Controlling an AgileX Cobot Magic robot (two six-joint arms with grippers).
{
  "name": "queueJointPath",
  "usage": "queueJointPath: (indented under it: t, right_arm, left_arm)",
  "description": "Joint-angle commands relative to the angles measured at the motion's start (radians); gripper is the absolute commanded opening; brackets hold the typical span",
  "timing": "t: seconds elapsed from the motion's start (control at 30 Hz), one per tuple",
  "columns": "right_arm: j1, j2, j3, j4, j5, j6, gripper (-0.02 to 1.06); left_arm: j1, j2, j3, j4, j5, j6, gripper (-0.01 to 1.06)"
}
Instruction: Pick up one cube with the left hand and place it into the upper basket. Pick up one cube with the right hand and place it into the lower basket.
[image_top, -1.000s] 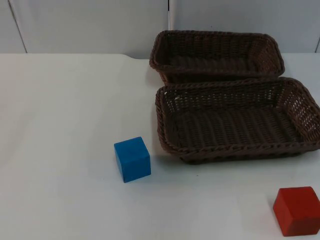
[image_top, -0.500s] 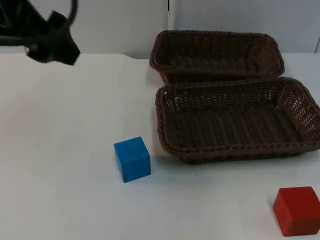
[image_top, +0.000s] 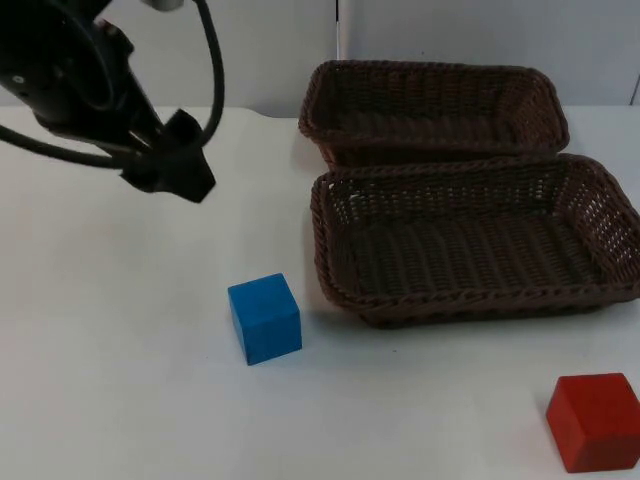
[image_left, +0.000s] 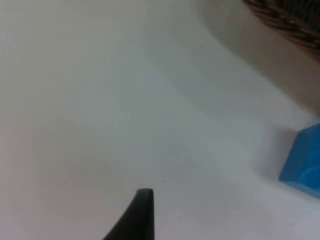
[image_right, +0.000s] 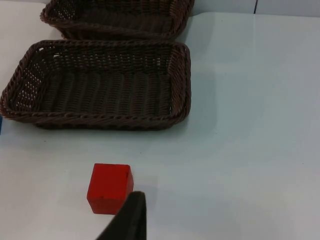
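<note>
Red cube: nearest thing, sitting at the near right of the surface, well apart from the blue one. Nobody's touched it.
Right tool: its fingertip hangs just near of the red cube in the right wrist view, and that arm is just waiting. Can't tell if it's apart or together.
Blue cube: flat on the surface, just left of the lower basket's near-left corner, not touching it.
Lower basket: nearer of the two, nothing in it.
Left tool: this is what changed. A second ago it wasn't over the surface at all, and now it has swung in from the far left and hangs up-left of the blue cube. Can't tell its jaws either.
Upper basket: far one, right against the lower basket's far rim, also holding nothing.
Meaning: looks like the left-hand pick is just starting, nothing placed yet.
</note>
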Motion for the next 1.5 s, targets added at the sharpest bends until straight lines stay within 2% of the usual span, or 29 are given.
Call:
queueJointPath:
  t: [0.0, 0.1, 0.27, 0.73, 0.83, 1.1, 1.47]
  right_arm:
    - [-0.005, -0.003, 0.0, 0.001, -0.002, 0.0, 1.05]
    - [-0.005, -0.003, 0.0, 0.001, -0.002, 0.0, 1.05]
    - [-0.005, -0.003, 0.0, 0.001, -0.002, 0.0, 1.05]
    - [-0.005, -0.003, 0.0, 0.001, -0.002, 0.0, 1.05]
    - [-0.005, -0.003, 0.0, -0.002, -0.002, 0.0, 1.05]
    - [-0.005, -0.003, 0.0, -0.002, -0.002, 0.0, 1.05]
    - [-0.005, -0.003, 0.0, -0.002, -0.002, 0.0, 1.05]
  left_arm:
    - [-0.007, 0.025, -0.014, -0.087, 0.013, 0.11, 1.05]
    - [-0.018, 0.068, -0.029, -0.115, 0.02, 0.182, 1.05]
    - [-0.067, 0.118, -0.031, -0.105, 0.009, 0.225, 1.05]
    - [-0.156, 0.276, -0.031, -0.084, -0.035, 0.225, 1.05]
    - [-0.176, 0.323, -0.031, -0.09, -0.07, 0.225, 1.05]
    - [-0.19, 0.377, -0.031, -0.101, -0.119, 0.225, 1.05]
    - [-0.19, 0.377, -0.031, -0.123, -0.139, 0.225, 1.05]
